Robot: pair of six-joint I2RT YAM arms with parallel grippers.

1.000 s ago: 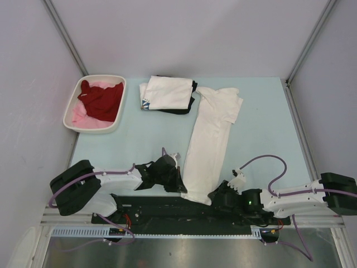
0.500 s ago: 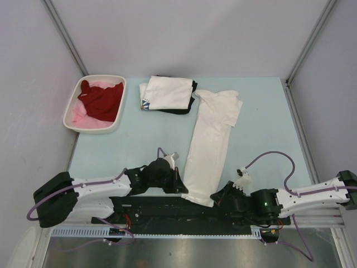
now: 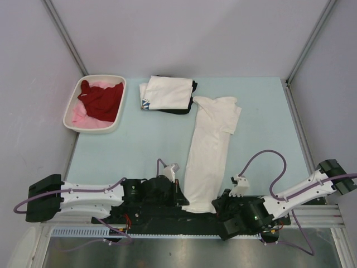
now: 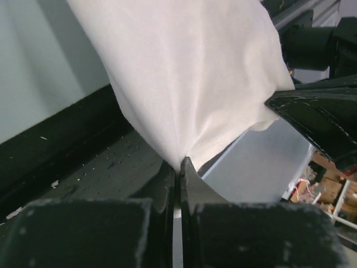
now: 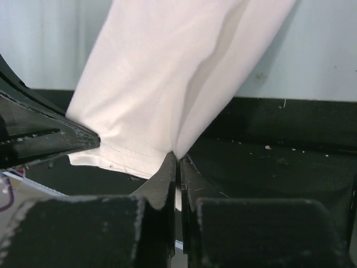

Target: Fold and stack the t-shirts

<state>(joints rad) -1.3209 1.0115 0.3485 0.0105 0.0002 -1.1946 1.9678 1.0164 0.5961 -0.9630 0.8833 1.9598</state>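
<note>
Two robot arms grip the near hem of a cream-white t-shirt (image 3: 209,148) laid out lengthwise on the pale blue counter (image 3: 139,145), w/ the left pincer (image 3: 177,192) clamped on the hem's left corner and the right pincer (image 3: 218,202) clamped on its right corner. Wrist views confirm both: in each, the two dark fingers are pressed together w/ a pinch of cloth (image 4: 184,100) fanning up out of the tips. Holding both corners at once looks meant to keep the hem taut and square so the shirt can be drawn or folded w/o bunching. The shirt is already narrowed into a long strip; its long axis runs near-to-far, leaning slightly right, collar and sleeve end pointing far-right, hem at the near counter edge over the black base rail (image 3: 167,209). Just beside its far end, to the left, a folded stack (image 3: 167,94) sits w/ a cream-white shirt on top, a small blue mark at its left edge, and a black one under it, likely the destination pile. At far left a white basin (image 3: 75,120) holds a dark red shirt (image 3: 102,99) over a pink one (image 3: 83,117), still unfolded. Judged from this layout, approx. two shirts are done, one is in hand, two remain.
</note>
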